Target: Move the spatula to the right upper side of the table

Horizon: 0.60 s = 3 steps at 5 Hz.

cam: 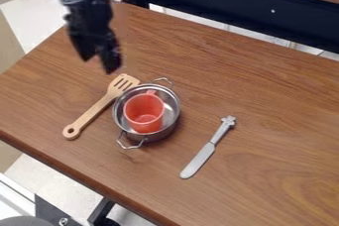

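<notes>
The black gripper hangs over the upper left part of the table, above and a little left of the spatula's slotted head, apart from it. A light wooden spatula lies flat on the brown wooden table, its slotted head pointing up and right and its round handle end toward the lower left. The head lies close beside the metal pot's upper left rim; whether they touch, I cannot tell.
Right beside the spatula stands a metal pot with two wire handles and a red cup inside. A silver knife lies right of the pot. Beyond the table's far edge runs a dark beam under another wooden surface.
</notes>
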Tool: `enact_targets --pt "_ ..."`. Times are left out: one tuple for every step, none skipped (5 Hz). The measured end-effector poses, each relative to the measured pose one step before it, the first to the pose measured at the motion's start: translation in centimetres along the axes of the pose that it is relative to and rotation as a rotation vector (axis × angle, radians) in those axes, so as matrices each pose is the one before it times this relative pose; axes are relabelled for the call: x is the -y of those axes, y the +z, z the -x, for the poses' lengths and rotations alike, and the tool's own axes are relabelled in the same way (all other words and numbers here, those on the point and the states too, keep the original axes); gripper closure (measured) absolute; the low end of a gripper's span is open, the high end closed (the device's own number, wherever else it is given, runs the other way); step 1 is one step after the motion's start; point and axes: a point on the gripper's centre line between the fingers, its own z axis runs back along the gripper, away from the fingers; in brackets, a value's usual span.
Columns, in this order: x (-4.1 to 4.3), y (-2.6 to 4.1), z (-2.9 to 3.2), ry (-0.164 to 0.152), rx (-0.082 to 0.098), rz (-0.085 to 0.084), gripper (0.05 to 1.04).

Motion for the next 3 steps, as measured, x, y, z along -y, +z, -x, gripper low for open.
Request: enact_targets --pt "-1.107 -0.805 1.075 -0.0698 0.0202 -0.0296 0.085" --pt "-0.160 -1.062 0.662 -0.0073 -0.0079 -0.0185 0.085" --pt "0.480 -1.679 1.066 0.0296 -0.0311 -0.0191 0.086"
